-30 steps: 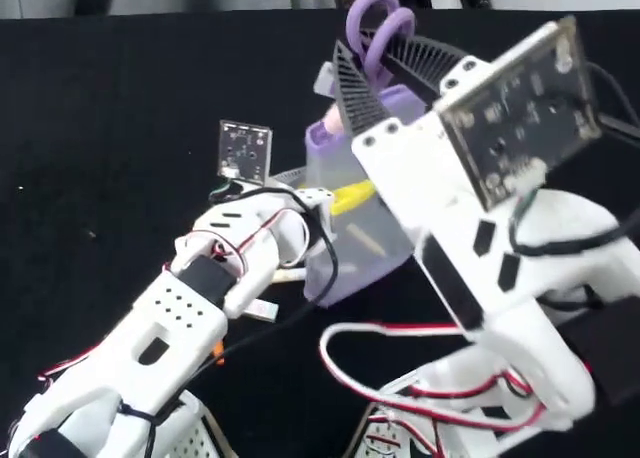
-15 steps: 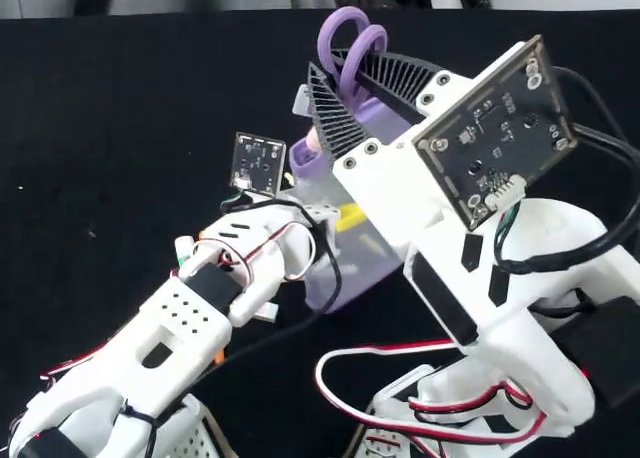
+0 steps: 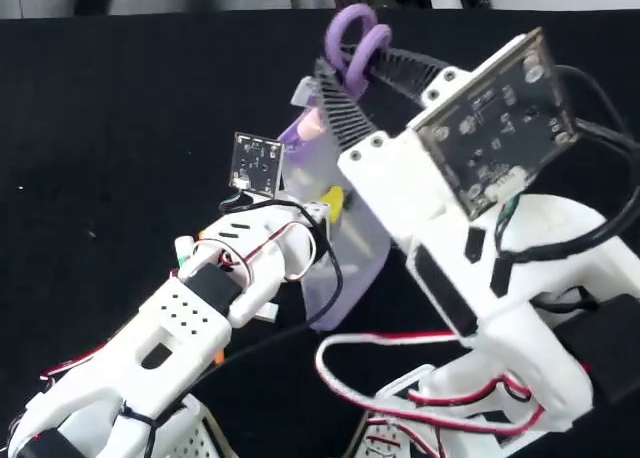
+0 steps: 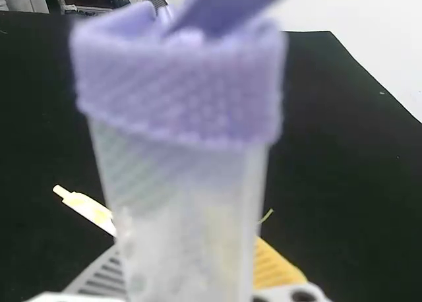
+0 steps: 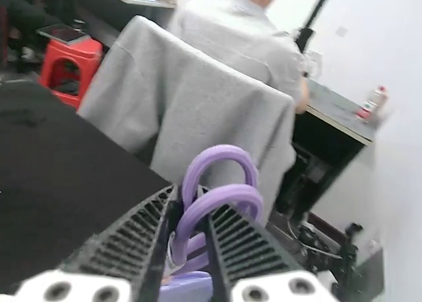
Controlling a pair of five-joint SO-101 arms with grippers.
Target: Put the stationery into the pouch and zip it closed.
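Now | purple strap loop clamped between right fingers [image 5: 132,241] | at pouch [image 3: 345,248] top

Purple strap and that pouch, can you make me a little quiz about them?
1. True or false: the right gripper is shut on the purple strap.
2. What colour is the band at the top of the pouch? A) red B) purple C) green
3. Fill in the gap: the table under the arms is ____.

Key: 1 true. 2 B. 3 black.
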